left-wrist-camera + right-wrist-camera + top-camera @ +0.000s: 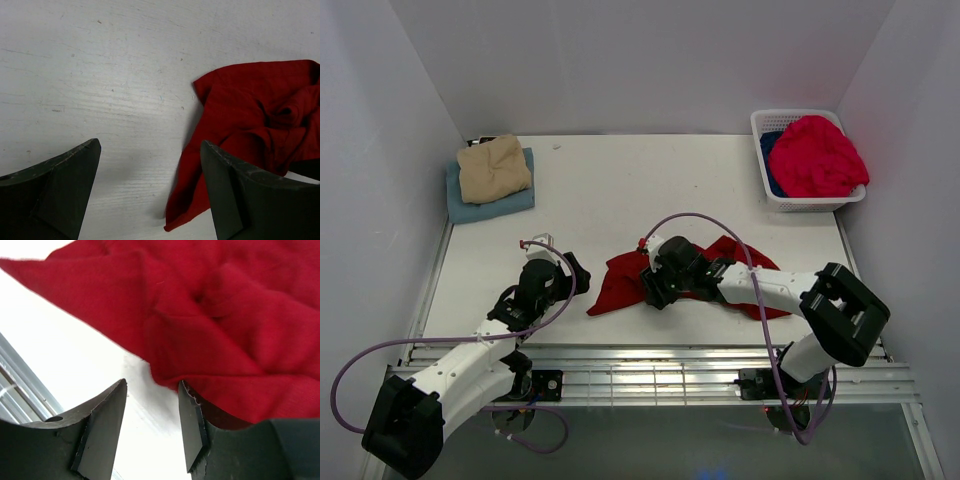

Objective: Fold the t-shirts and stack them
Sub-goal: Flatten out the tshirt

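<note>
A dark red t-shirt [616, 284] lies crumpled on the white table [620, 180] near the front middle. My right gripper [651, 290] sits low over its middle, open. In the right wrist view the gripper [151, 385] has bare table and a bit of the shirt in its gap, and its right finger [192, 425] touches the shirt's [210, 315] near edge. My left gripper [572, 271] hovers just left of the shirt, wide open and empty. In the left wrist view the gripper [150, 144] frames bare table, and the shirt's [250, 115] left corner reaches toward the right finger [235, 195].
At the back left a folded tan t-shirt [494, 167] rests on a folded light blue one [495, 203]. A white lattice basket [772, 200] at the back right holds a bright pinkish-red t-shirt [817, 156] and a deep blue one [769, 150]. Metal rails [650, 375] run along the front edge.
</note>
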{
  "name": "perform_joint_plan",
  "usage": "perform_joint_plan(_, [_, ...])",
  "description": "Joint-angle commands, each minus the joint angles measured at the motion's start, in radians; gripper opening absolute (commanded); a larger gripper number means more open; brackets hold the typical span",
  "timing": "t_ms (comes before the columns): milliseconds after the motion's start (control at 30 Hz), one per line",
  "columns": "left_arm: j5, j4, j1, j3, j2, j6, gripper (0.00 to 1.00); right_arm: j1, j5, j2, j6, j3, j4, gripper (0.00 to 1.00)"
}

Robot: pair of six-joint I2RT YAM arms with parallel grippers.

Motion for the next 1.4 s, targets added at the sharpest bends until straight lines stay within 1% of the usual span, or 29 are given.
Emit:
perform_joint_plan(0, [-0.004, -0.005, -0.003, -0.008, -0.02, -0.003, 0.91, 0.045, 0.0, 0.027, -0.039, 0.066, 0.034, 0.52])
perform_joint_plan(267, [-0.005, -0.007, -0.003, -0.013, -0.023, -0.003, 0.91, 0.088, 0.045, 0.088, -0.068, 0.138, -0.015, 0.53])
perform_joint_plan(600, [-0.005, -0.007, -0.003, -0.016, -0.029, 0.002, 0.91, 0.116, 0.216, 0.124, -0.082, 0.152, -0.017, 0.52])
perform_joint_plan(833, [-0.005, -0.008, -0.003, -0.014, -0.04, 0.005, 0.91, 0.134, 0.282, 0.128, -0.099, 0.178, -0.024, 0.52])
perform_joint_plan(1200, [-0.004, -0.016, -0.003, -0.011, -0.052, 0.008, 0.91, 0.163, 0.36, 0.229, -0.106, 0.191, -0.02, 0.49])
perform_joint_plan(1267, [-0.007, -0.017, -0.003, -0.01, -0.056, 0.007, 0.91, 0.17, 0.38, 0.242, -0.105, 0.196, -0.024, 0.45])
perform_joint_plan(1367, [-0.01, -0.019, -0.003, -0.013, -0.067, 0.008, 0.91, 0.176, 0.429, 0.248, -0.103, 0.201, -0.032, 0.27])
